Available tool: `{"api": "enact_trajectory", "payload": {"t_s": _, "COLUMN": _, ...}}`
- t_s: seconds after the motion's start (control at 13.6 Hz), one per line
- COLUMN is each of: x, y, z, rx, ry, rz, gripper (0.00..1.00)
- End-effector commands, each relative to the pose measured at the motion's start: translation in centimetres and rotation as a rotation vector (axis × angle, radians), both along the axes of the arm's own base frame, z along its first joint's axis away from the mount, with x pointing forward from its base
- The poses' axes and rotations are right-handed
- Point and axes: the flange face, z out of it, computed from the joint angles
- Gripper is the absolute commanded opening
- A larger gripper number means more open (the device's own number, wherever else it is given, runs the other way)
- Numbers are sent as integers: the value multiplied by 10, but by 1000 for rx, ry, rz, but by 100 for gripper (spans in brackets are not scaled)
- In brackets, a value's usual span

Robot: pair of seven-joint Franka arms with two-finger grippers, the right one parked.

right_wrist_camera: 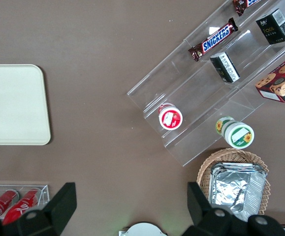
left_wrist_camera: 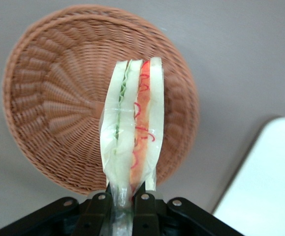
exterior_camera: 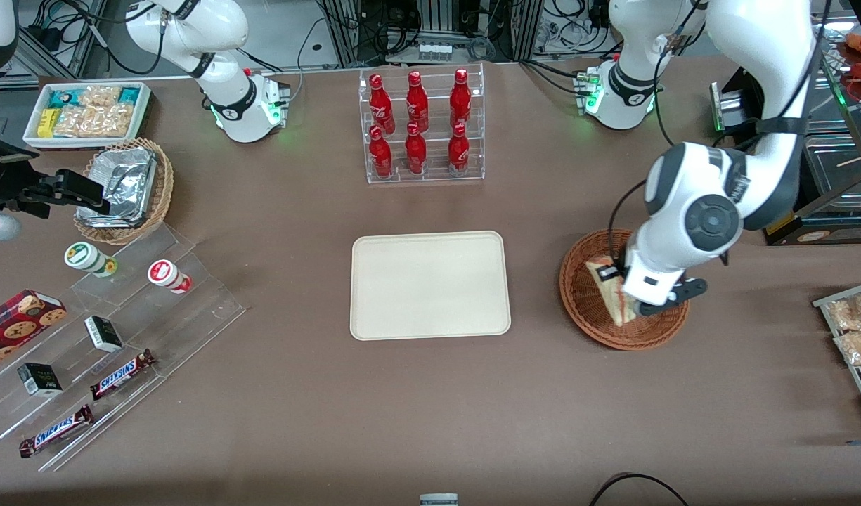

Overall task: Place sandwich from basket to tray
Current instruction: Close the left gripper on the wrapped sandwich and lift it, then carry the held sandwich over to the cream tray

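Front view: high, looking down over the whole worktop (exterior_camera: 430,407). Left wrist view: close, looking down past the hand (left_wrist_camera: 125,209) onto the basket (left_wrist_camera: 48,98). Right wrist view: looking down from above. All three views share the tray (exterior_camera: 430,284).
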Motion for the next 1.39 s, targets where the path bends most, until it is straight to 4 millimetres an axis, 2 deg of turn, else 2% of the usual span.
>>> {"api": "enact_trajectory", "payload": {"t_s": 0.0, "x": 0, "y": -47, "z": -6, "rx": -13, "ry": 8, "rz": -125, "gripper": 0}}
{"api": "enact_trajectory", "payload": {"t_s": 0.22, "x": -1, "y": -117, "z": -8, "rx": -40, "ry": -5, "rz": -224, "gripper": 0}}
{"api": "enact_trajectory", "payload": {"t_s": 0.37, "x": -8, "y": -167, "z": -21, "rx": -54, "ry": -6, "rz": -280, "gripper": 0}}
{"api": "enact_trajectory", "payload": {"t_s": 0.51, "x": -15, "y": -211, "z": -31, "rx": -43, "ry": -12, "rz": -253, "gripper": 0}}
{"api": "enact_trajectory", "payload": {"t_s": 0.66, "x": -18, "y": -238, "z": -41, "rx": -52, "ry": -14, "rz": -255, "gripper": 0}}
{"api": "enact_trajectory", "payload": {"t_s": 0.81, "x": -31, "y": -279, "z": -48, "rx": -55, "ry": -24, "rz": -244, "gripper": 0}}
{"api": "enact_trajectory", "payload": {"t_s": 0.95, "x": -36, "y": -304, "z": -53, "rx": -61, "ry": -31, "rz": -215, "gripper": 0}}
{"api": "enact_trajectory", "payload": {"t_s": 1.1, "x": -50, "y": -330, "z": -65, "rx": -55, "ry": -30, "rz": -195, "gripper": 0}}
{"api": "enact_trajectory", "payload": {"t_s": 1.32, "x": -54, "y": -357, "z": -82, "rx": -58, "ry": -38, "rz": -144, "gripper": 0}}
